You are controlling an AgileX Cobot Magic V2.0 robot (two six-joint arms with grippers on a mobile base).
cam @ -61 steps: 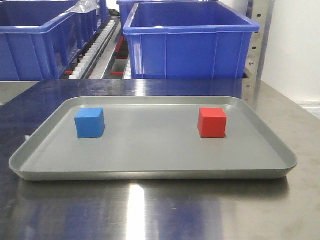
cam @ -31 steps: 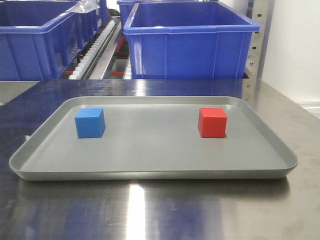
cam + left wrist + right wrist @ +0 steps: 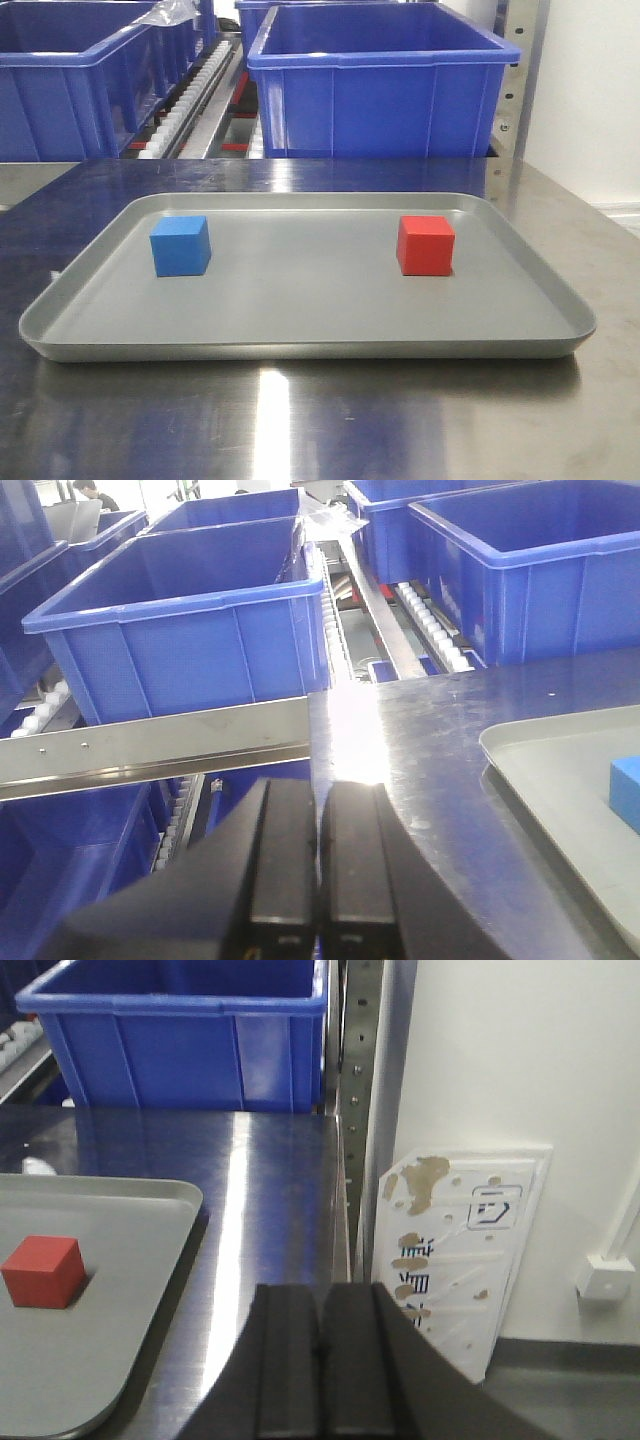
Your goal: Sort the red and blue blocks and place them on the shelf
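Left end effector [image 3: 320,880] has its two black fingers pressed flat together with nothing between them. It hangs at the near left of the desk [image 3: 300,420], pointing toward the shelf [image 3: 150,748]. Right end effector [image 3: 322,1370] is likewise pinched closed and empty. It sits at the desk's near right edge, beside a perforated metal post [image 3: 352,1060] and a worn white panel [image 3: 460,1250] set against the wall. Neither touches a block.

Both cubes sit upright in a shallow grey tray [image 3: 300,348] in the middle of the desk. The blue block [image 3: 180,245] is toward the tray's left side and the red block [image 3: 425,245] toward its right, well apart and at about the same depth.

Beyond the far edge of the desk stands the shelf, brushed steel with small screws along its front in the left wrist view. A white roller track [image 3: 190,95] runs back between large blue bins [image 3: 380,85] that rest on it.
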